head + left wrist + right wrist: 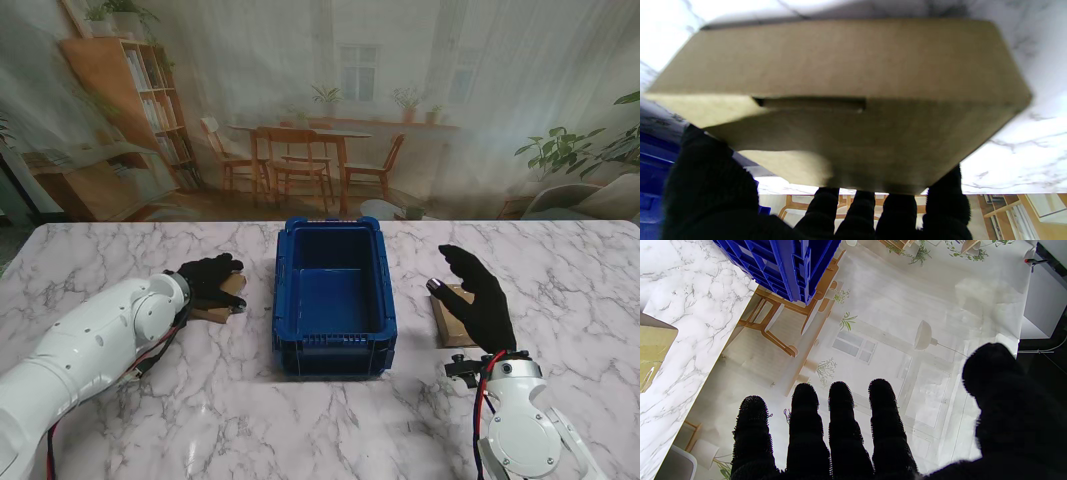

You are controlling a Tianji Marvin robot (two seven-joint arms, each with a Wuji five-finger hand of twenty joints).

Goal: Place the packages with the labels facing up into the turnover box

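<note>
The blue turnover box (284,300) stands in the middle of the marble table, and nothing shows inside it. To its left my left hand (208,280) is shut on a brown cardboard package (232,299). In the left wrist view that package (840,100) fills the picture, with the thumb on one side and several fingers (943,193) along its far edge; no label shows. To the right of the box my right hand (480,295) hovers open, fingers straight, over a second brown package (452,322). Only a corner of that package (653,350) shows in the right wrist view.
The box's ribbed blue wall (790,266) shows in the right wrist view and a strip of it (650,160) in the left. A printed room backdrop hangs behind the table's far edge (330,222). Bare marble (570,270) lies to the far right.
</note>
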